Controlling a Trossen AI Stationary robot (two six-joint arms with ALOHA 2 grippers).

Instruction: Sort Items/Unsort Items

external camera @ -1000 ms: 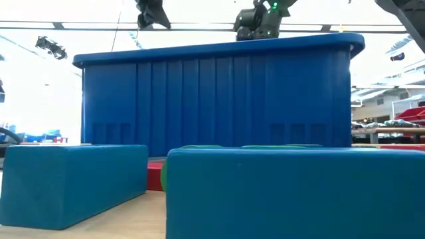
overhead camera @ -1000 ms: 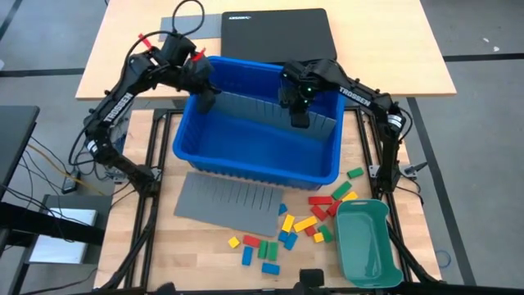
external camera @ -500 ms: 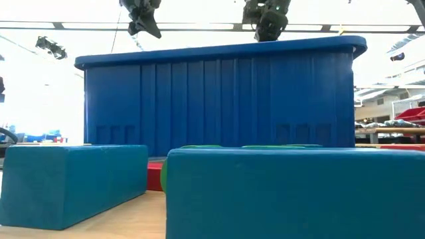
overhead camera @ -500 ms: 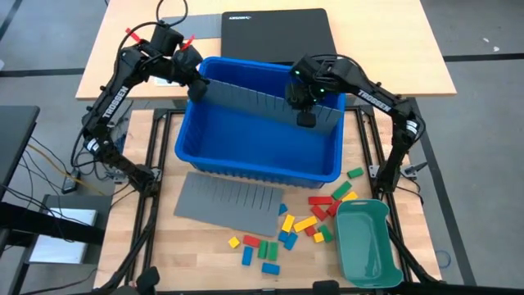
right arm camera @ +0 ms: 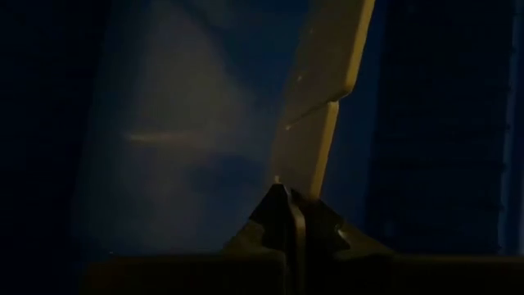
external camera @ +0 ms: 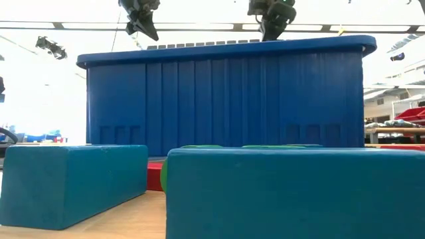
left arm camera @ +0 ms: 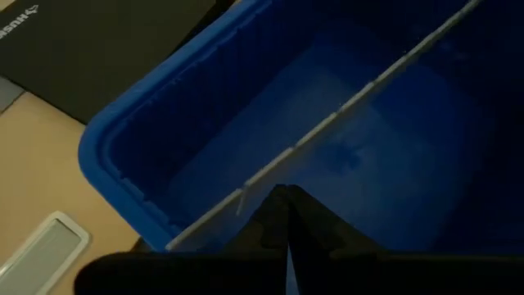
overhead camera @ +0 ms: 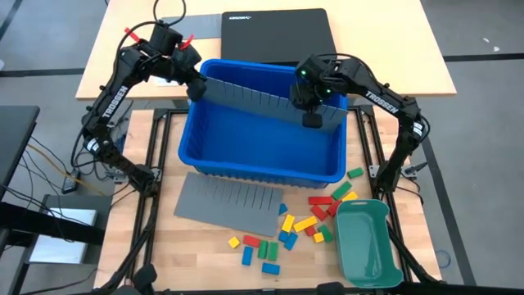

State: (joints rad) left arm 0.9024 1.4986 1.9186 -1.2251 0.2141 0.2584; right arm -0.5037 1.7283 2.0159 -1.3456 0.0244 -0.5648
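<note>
Wooden slats of the table point(overhead camera: 139, 246) carry everything. Nearest lie the items point(overhead camera: 288, 228), small red, yellow, green and blue blocks scattered loose beside a teal tray point(overhead camera: 365, 241) and a flat grey slotted sheet point(overhead camera: 229, 201). Behind them a big blue bin point(overhead camera: 262, 168) blocks the low view almost wholly. Across the bin's far side stands a second grey divider point(overhead camera: 258, 100), upright. The left hand point(overhead camera: 196, 88) is near its one end, fingers pressed together beside it; the right hand point(overhead camera: 311, 117) pinches the other end. Farthest back lies a black laptop point(overhead camera: 274, 33).
</note>
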